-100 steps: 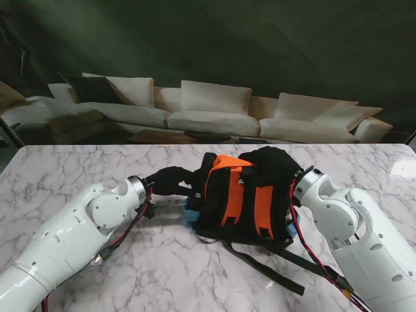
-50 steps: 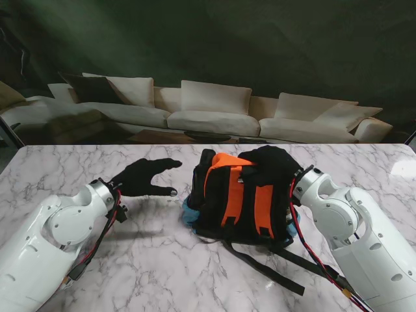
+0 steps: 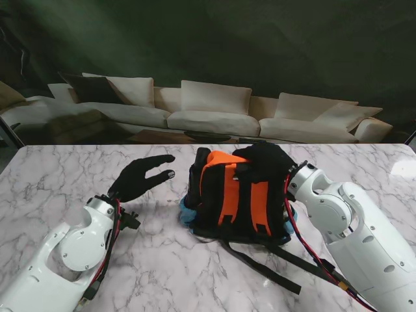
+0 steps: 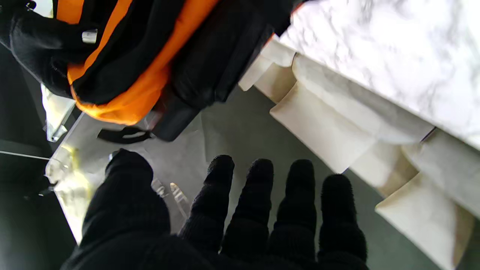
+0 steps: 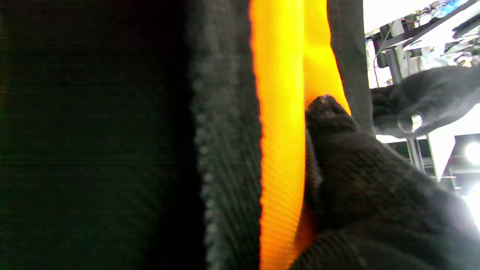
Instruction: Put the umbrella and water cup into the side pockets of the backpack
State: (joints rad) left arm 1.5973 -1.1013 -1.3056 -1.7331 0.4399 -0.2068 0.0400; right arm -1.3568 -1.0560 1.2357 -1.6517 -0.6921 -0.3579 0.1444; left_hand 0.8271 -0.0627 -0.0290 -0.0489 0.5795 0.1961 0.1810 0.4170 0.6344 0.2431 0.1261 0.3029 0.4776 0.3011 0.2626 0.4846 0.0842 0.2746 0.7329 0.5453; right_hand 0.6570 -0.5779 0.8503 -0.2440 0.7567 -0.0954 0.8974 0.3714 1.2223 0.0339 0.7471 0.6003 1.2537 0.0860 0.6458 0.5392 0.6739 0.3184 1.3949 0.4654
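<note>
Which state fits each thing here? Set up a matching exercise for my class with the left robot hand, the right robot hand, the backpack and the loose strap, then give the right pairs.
Things:
1. left robot hand
2. right robot hand
3. backpack
4. loose strap

States:
A. black and orange, lying on the marble table
B. open, fingers spread, off the backpack
C. trailing across the table towards me
D. pressed on the backpack's top

Pairs: 1-B, 2-D, 3-A, 4-C

Stand cam looks down at counter from above. Left wrist cam looks along fingers; right wrist cam jammed against backpack. All share backpack.
</note>
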